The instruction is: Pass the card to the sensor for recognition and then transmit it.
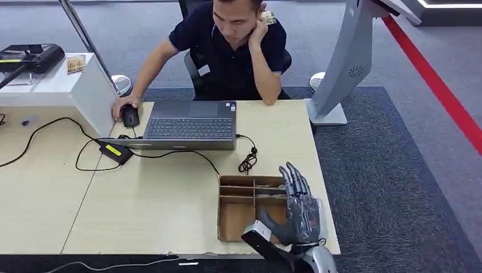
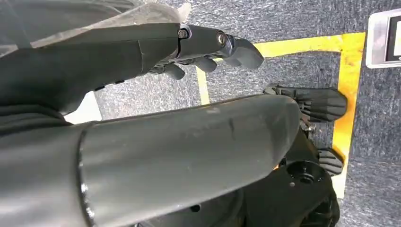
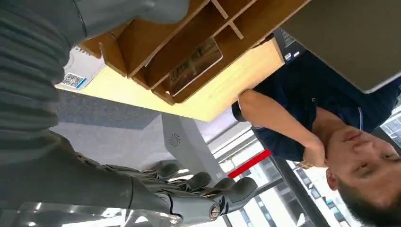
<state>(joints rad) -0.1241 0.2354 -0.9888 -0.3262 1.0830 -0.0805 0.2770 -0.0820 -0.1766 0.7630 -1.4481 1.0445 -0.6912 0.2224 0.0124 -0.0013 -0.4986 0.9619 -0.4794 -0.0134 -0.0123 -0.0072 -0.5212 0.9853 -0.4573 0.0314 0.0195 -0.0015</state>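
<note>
A cardboard divider box [image 1: 236, 213] sits at the table's front right corner. In the right wrist view a card [image 3: 194, 66] with a printed face stands on edge, leaning in one narrow compartment of the box [image 3: 142, 52]. My right hand [image 1: 298, 210] hovers over the box's right side, fingers stretched forward and apart, holding nothing; its fingers [image 3: 198, 187] and thumb [image 3: 123, 12] appear in the wrist view. A black sensor device [image 1: 34, 57] rests on a white stand [image 1: 85, 91] at the far left. My left hand [image 2: 208, 47] hangs beside my body with nothing in it.
A person sits behind the table at a grey laptop [image 1: 190, 124], one hand on a black mouse [image 1: 130, 116]. A power brick [image 1: 116, 152] and cables cross the tabletop. A small card [image 1: 75, 63] stands on the white stand. A grey kiosk [image 1: 347, 62] rises at the back right.
</note>
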